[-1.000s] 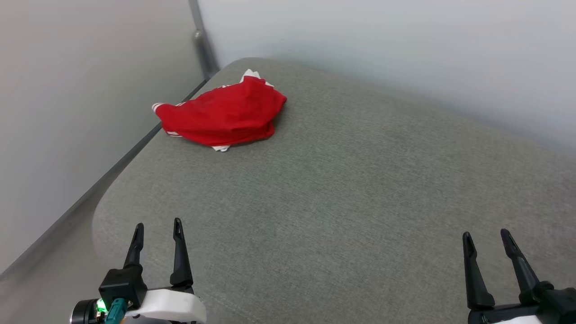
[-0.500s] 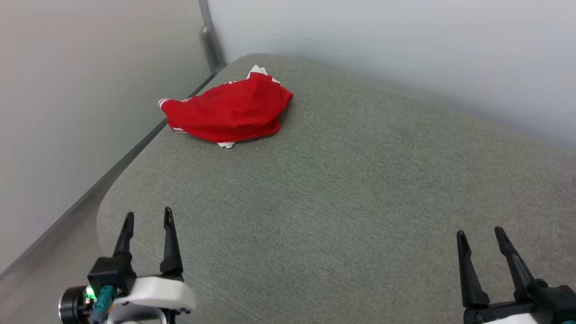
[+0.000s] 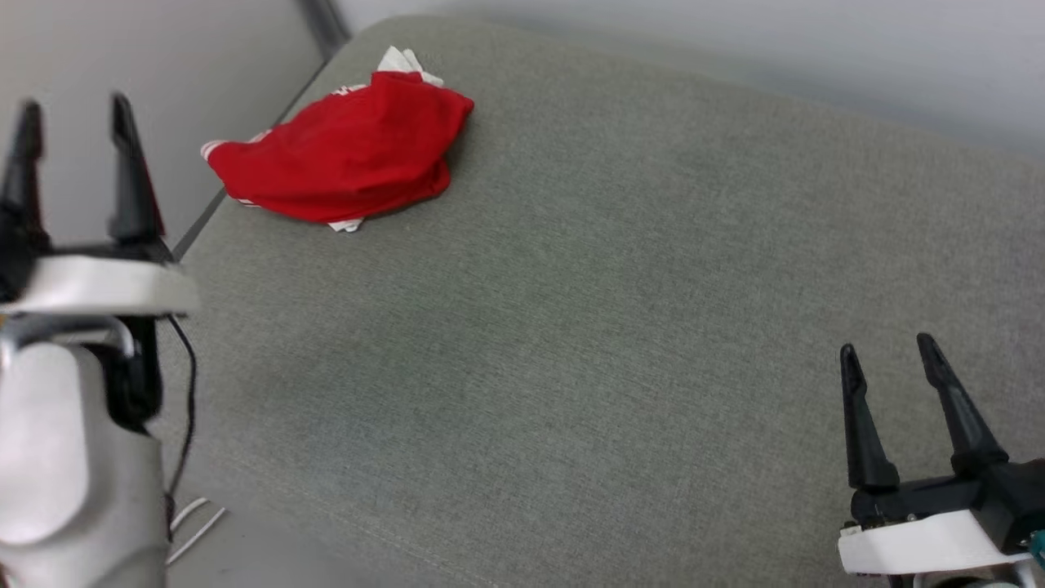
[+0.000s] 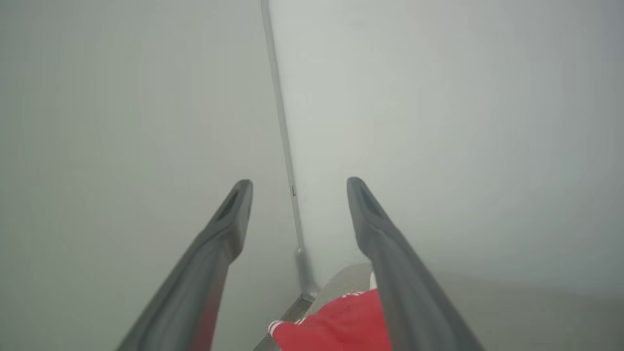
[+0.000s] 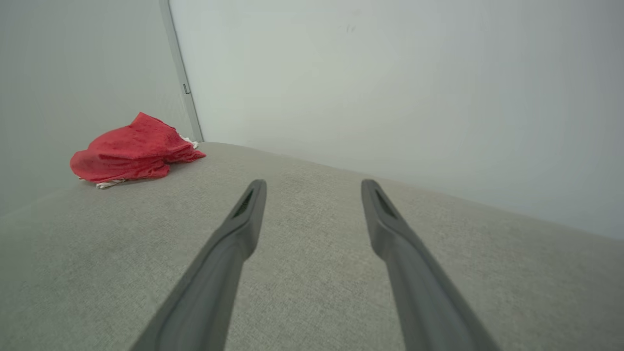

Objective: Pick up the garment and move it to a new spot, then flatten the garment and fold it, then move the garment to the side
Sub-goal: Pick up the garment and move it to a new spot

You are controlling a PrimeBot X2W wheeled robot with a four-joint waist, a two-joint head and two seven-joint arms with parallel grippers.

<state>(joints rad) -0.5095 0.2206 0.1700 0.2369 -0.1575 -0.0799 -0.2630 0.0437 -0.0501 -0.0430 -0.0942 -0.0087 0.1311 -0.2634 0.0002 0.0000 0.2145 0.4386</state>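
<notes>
A broad grey-green upholstered cushion [image 3: 620, 269] with rounded corners spreads out before the robot, set into a corner of pale, bare walls [image 3: 816, 49]. Nearest, over the cushion's near right part, the right gripper [image 3: 887, 347] hangs above the fabric with its two dark fingers spread wide and nothing between them. Its wrist view shows them pointing low across bare cushion toward the far wall. On the other side the left gripper [image 3: 75, 106] is raised high, and in the head view it stands to the left of the cushion's left edge. Its pale forearm looms large there, with a thin black cable [image 3: 186, 384] hanging beside it. Its fingers also stand wide apart and empty, and in its wrist view they aim up at the line where the two walls meet. Farther off, the garment [image 3: 335, 159] lies bunched in a loose heap at the cushion's far left corner, close against the left edge and well apart from both grippers. Its red body is uppermost. White fabric pokes out at its far end and from under its near side, and red-and-white striped trim shows at its left end. In the left wrist view a part of it shows low between the fingers, partly behind the right one. Beyond it, a grey metal post [image 3: 322, 20] rises in the wall corner.
</notes>
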